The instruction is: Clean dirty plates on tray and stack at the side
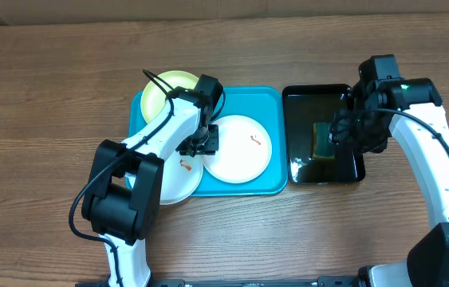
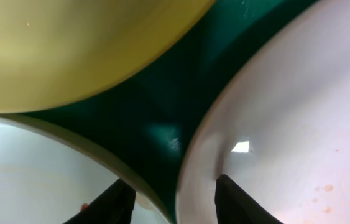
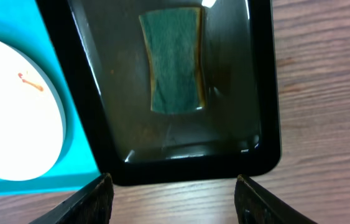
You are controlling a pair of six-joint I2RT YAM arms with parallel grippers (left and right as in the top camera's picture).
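Turquoise tray (image 1: 264, 100), white brown-smeared plates (image 1: 236, 155), pale yellow plate (image 1: 181, 81), black tray (image 3: 268, 93), green sponge (image 3: 175, 62)

Left arm (image 1: 160, 135): white links, chunky black joints, a thin black cable (image 1: 156, 82) arching over it.
Right arm (image 1: 435, 159): matching white links, black joints, a small green light (image 1: 404, 85) on top.
Left tool (image 2: 175, 205): dark, flat fingers.
Right tool (image 3: 175, 199): matte black fingers.

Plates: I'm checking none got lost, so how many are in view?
3: a pale yellow-green plate at the tray's back-left corner, a white plate mid-tray, a second white plate overhanging its front-left edge.
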